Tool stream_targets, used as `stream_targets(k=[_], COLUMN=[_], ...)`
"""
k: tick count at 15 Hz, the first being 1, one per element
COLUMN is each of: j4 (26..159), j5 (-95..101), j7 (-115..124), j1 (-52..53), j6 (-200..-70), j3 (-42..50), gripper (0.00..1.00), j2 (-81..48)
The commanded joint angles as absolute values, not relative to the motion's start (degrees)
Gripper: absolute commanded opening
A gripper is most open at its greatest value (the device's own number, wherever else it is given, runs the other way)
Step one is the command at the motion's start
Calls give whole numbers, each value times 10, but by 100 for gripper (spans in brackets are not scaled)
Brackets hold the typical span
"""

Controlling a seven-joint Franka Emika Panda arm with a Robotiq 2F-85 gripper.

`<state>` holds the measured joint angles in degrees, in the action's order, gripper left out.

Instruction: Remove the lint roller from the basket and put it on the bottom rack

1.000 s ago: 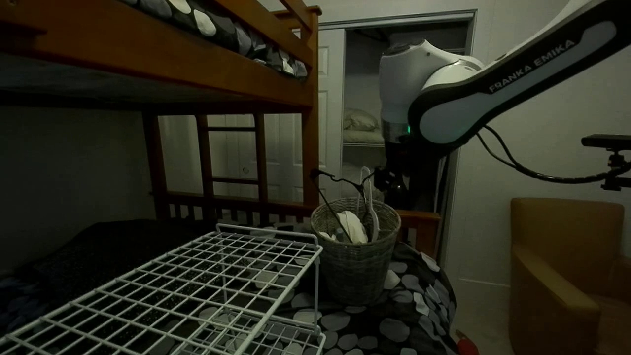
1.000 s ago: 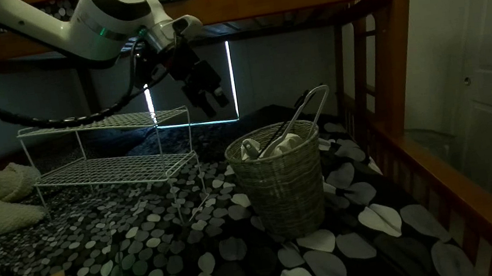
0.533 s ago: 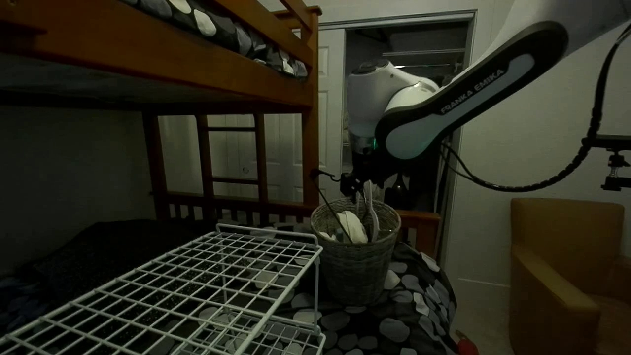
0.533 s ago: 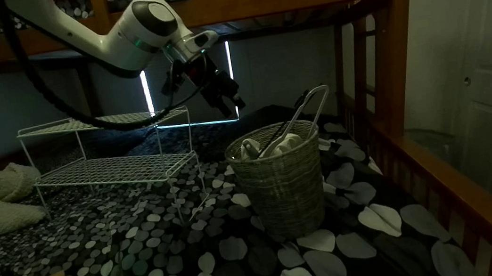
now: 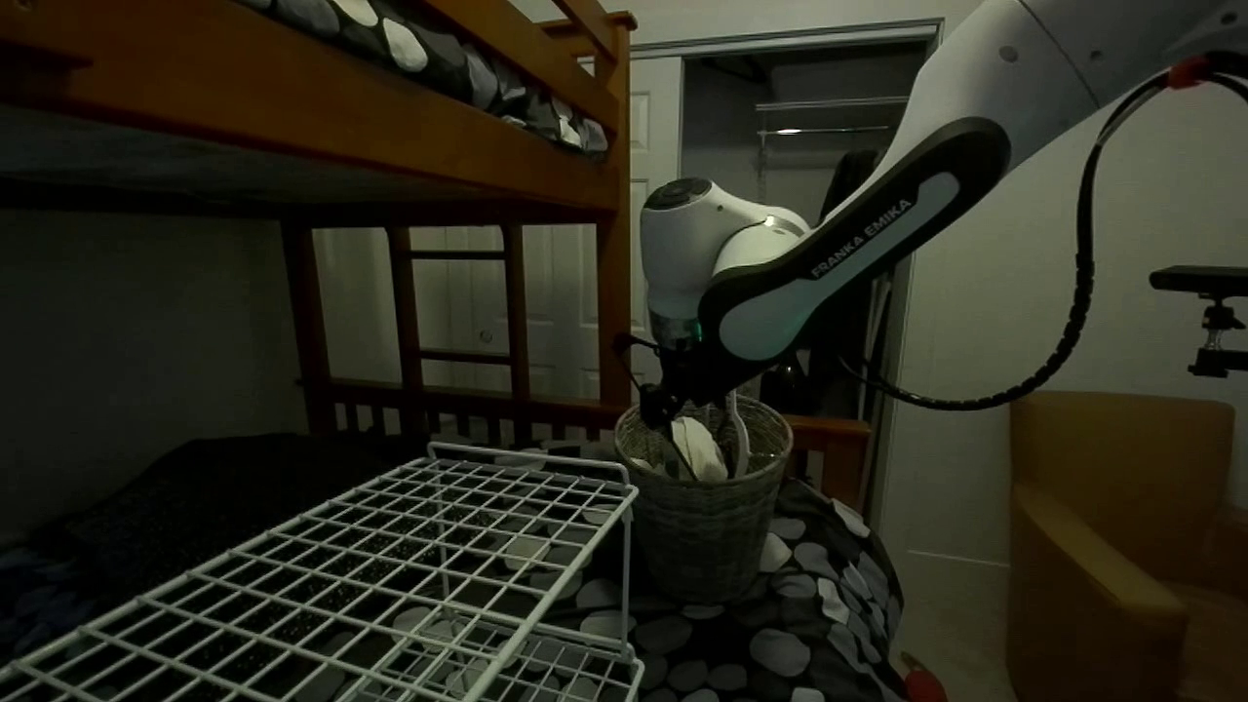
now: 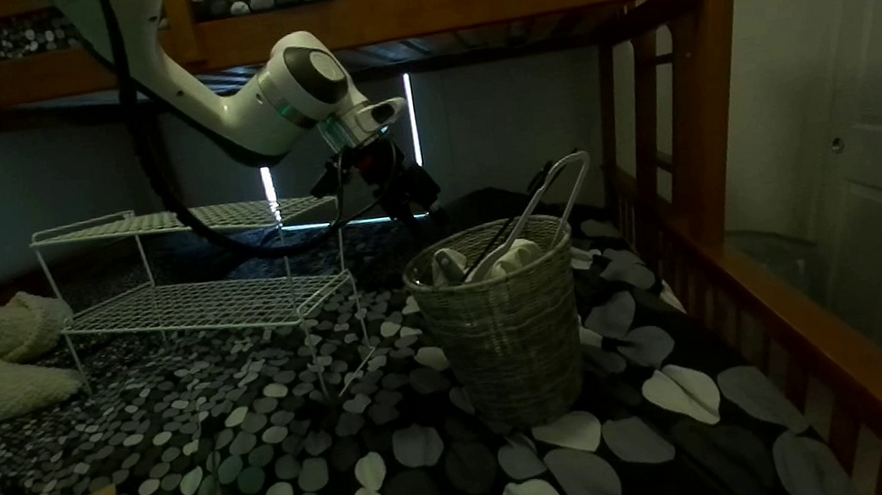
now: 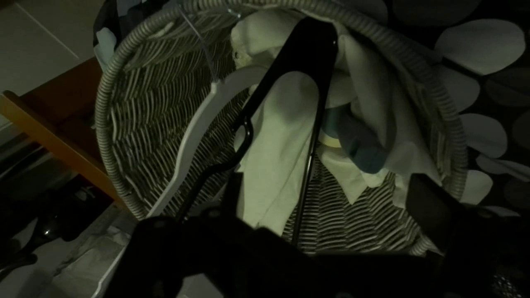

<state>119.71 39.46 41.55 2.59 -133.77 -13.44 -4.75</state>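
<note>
Lint roller [image 7: 359, 145] errand: the approach, as I judge it; the pick is not yet made and the placing is all to come.
Bunk bed [image 6: 460, 6]: orange-brown wood, its lower level made up with dotted bedding [image 6: 418, 446].
Robot arm [image 5: 858, 255]: angled down, its wrist low over the basket [image 6: 504, 341].
Bottom rack [image 6: 201, 304]: lower of two white wire tiers, near the basket; with the upper tier [image 6: 257, 213] above it, the roller should have to enter from a side.
Basket body: woven, upright on the bedding.
Gripper [image 7: 327, 182]: jaws spread wide, nothing seen held; it is at the basket's mouth, its exact height hard to tell.
Black hanger [image 7: 308, 49]: crosses the mouth and, in the wrist view, shows partly between the fingers [image 7: 430, 203]; the likeliest snag.
White hanger [image 7: 198, 122]: leans beside it, farther from the roller.
White cloth [image 7: 281, 165]: folds close about the roller, easily pinched along with it.
Roller end: blue-green, rounded, among the cloth inside the basket; probably the handle, the rest hidden. Next move: bring the gap over this end, clear of the black hanger, then lower, close and lift.
</note>
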Motion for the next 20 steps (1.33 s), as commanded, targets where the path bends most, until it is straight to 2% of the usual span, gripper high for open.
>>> stream_targets(k=[1,2,3,6,8,12,18,19,20], j4=[1191,1188,1183,1160,1148,1132,1158,1160,1161], j5=[366,356,352,356,354,345,313,312,312], j7=[417,420,430,478,495,502,497,500,501], j1=[58,62,66,84,93,104,104,105,105], j6=[-1330,-1336,-1344,-1343,-1343,-1333,-1365,-1370,-1374], j3=[-105,-100,-95,-82,-76,-67,-54,-51,-48], gripper=[100,100,85,69,68,76,68,58,57], j2=[-66,-74,-83,-101,-107,-125,-123,-122,-121])
